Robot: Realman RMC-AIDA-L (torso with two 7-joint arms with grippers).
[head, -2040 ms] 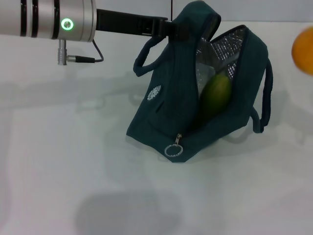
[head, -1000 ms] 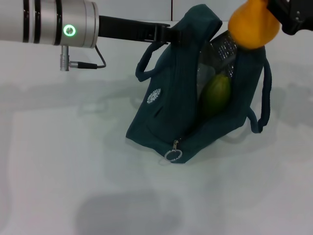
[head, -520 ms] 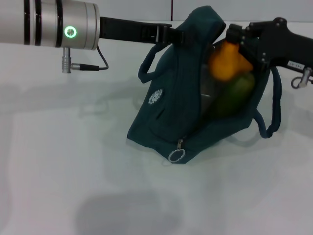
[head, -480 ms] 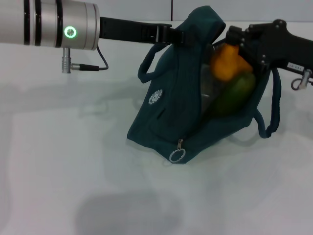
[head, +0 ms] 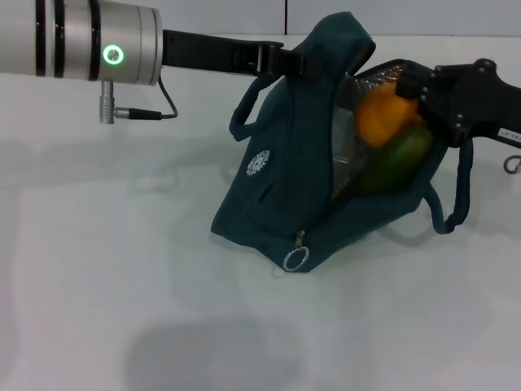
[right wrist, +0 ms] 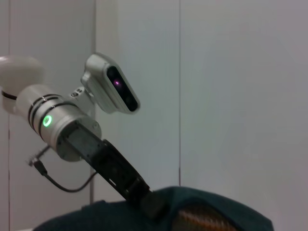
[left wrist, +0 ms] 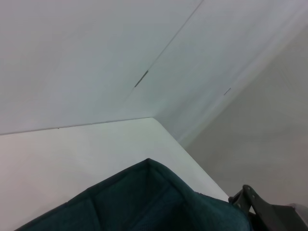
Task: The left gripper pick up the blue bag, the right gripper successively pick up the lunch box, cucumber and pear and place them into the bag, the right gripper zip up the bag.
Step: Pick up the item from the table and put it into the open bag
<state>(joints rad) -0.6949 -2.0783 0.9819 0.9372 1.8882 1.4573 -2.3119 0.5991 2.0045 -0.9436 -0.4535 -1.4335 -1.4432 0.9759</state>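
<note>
The blue bag (head: 285,187) stands open on the white table. My left gripper (head: 285,59) is shut on its top edge and holds it up. The pear (head: 383,114) is held in the bag's mouth on top of the cucumber (head: 397,161). A pale clear surface (head: 343,142) beside them looks like the lunch box, mostly hidden. My right gripper (head: 419,102) is at the bag's mouth closed on the pear's right side. The bag's top also shows in the left wrist view (left wrist: 144,202) and the right wrist view (right wrist: 192,211).
The zipper's ring pull (head: 295,259) hangs at the bag's near bottom corner. A loop handle (head: 456,191) droops on the bag's right. The left arm's silver wrist (head: 89,41) reaches across the upper left. The white table (head: 122,285) spreads in front.
The right gripper brought the pear in from the right and down into the bag onto the cucumber. It has now drawn back slightly to the right. The left gripper kept holding the bag.
</note>
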